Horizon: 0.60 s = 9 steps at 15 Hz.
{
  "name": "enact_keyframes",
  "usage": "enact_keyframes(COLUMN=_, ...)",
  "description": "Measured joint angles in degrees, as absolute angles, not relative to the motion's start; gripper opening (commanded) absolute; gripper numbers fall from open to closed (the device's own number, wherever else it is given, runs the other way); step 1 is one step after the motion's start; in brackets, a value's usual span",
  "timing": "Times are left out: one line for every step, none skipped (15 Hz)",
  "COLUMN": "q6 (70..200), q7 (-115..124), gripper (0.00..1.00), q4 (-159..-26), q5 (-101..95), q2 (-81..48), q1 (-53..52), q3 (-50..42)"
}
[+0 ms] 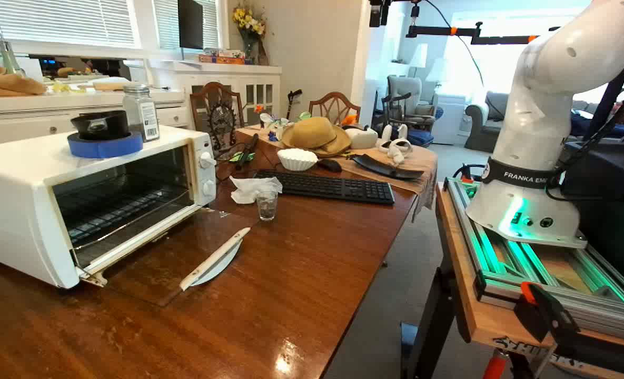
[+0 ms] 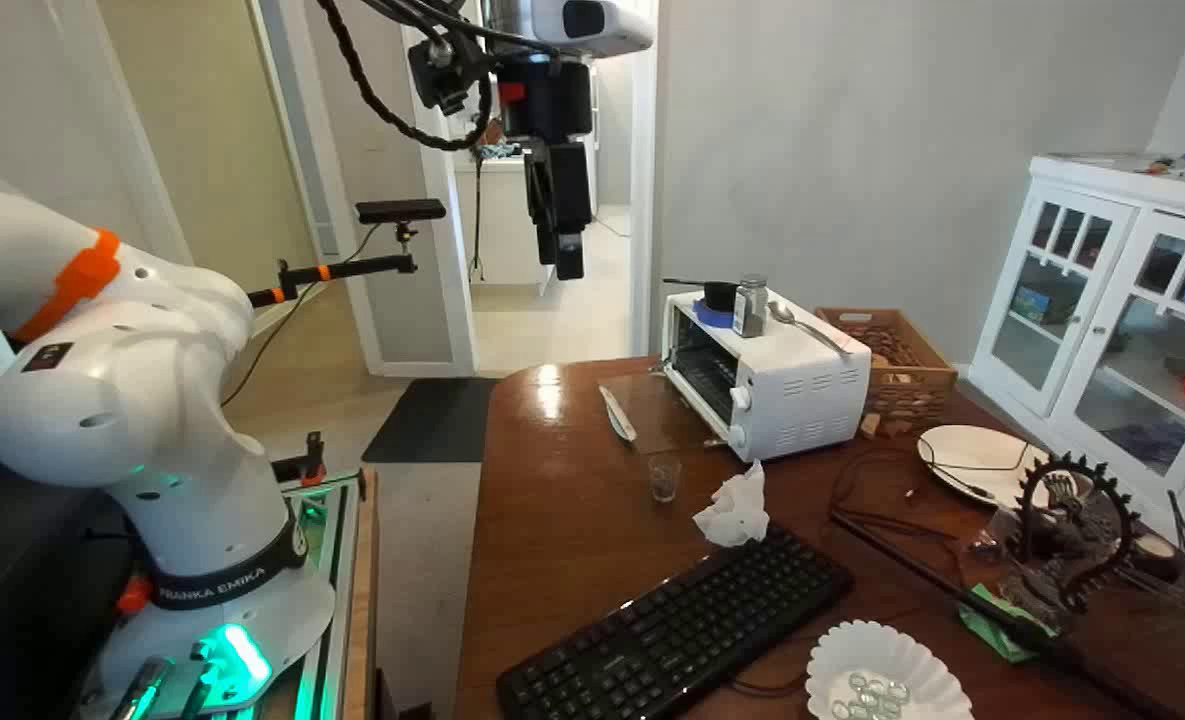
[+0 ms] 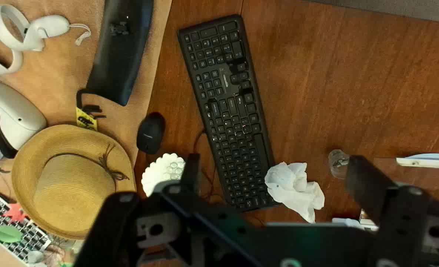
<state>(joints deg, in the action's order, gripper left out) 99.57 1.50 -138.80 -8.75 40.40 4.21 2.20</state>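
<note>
One glass (image 1: pixel 267 206), one mouse (image 3: pixel 150 133) (computer), one oven (image 2: pixel 782 385).

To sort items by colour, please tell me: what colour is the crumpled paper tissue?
The crumpled paper tissue is white, seen best in the wrist view.

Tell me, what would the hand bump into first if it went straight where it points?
Probably the keyboard, roughly ahead in the wrist view: the hand points down. Depth is unclear, so the crumpled white paper or the table beside it could come first.
</note>
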Motion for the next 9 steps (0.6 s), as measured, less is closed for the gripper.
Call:
enact_keyframes(q6=99.6, q7=1.5, gripper=1.0, q4=-138.8, q5=-8.7, q2=40.4, q1=4.2, q3=2.2)
enact_keyframes(q6=99.6, q7=1.5, gripper=1.0, q4=-138.8, q5=-8.7, q2=40.4, q1=4.2, q3=2.2)
enact_keyframes(q6=99.6, q7=1.5, gripper=1.0, q4=-138.8, q5=-8.7, q2=40.4, q1=4.2, q3=2.2)
enact_keyframes(q6=99.6, q7=1.5, gripper=1.0, q4=-138.8, q5=-8.7, q2=40.4, q1=4.2, q3=2.2)
enact_keyframes(q6=99.6, q7=1.5, gripper=1.0, q4=-138.8, q5=-8.7, q2=40.4, q1=4.2, q3=2.2)
enact_keyframes(q6=99.6, q7=1.5, gripper=1.0, q4=-138.8, q5=-8.7, q2=40.4, q1=4.2, q3=2.2)
enact_keyframes(q6=99.6, q7=1.5, gripper=1.0, q4=-138.8, q5=-8.7, q2=40.4, q1=4.2, q3=2.2)
enact_keyframes(q6=99.6, q7=1.5, gripper=1.0, q4=-138.8, q5=-8.9, q2=40.4, q1=4.2, q3=2.2)
enact_keyframes(q6=99.6, q7=2.4, gripper=1.0, q4=-138.8, q5=-9.4, q2=40.2, q1=4.3, q3=2.3)
